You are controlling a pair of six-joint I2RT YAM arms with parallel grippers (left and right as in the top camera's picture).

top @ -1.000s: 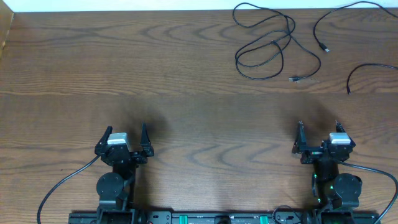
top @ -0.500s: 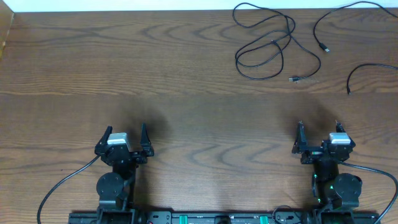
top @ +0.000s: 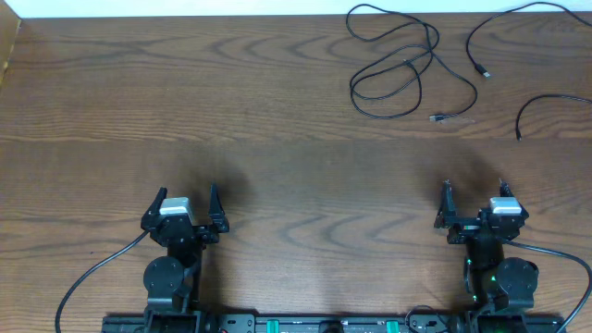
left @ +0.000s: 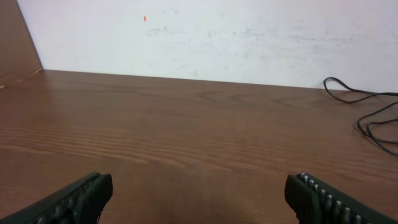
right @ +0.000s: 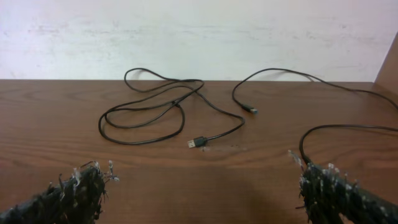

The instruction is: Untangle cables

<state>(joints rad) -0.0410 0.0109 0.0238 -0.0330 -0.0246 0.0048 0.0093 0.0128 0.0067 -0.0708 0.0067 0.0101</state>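
Observation:
Three thin black cables lie at the table's far right. One cable [top: 393, 69] is looped over itself, with a plug end [top: 437, 117] toward the front. A second cable [top: 481, 46] curves off to the back right, apart from the loop. The third cable [top: 550, 100] lies at the right edge. The right wrist view shows the looped cable [right: 143, 115], the second cable [right: 273, 73] and the third cable [right: 336, 129] ahead. My left gripper [top: 187, 196] and right gripper [top: 474, 191] rest open near the front edge, with nothing between their fingers, far from the cables.
A white wall [left: 217, 31] runs along the back of the wooden table [top: 277, 120]. The arms' own thicker black leads [top: 92, 273] trail at the front. Part of a cable [left: 367, 118] shows at the right of the left wrist view.

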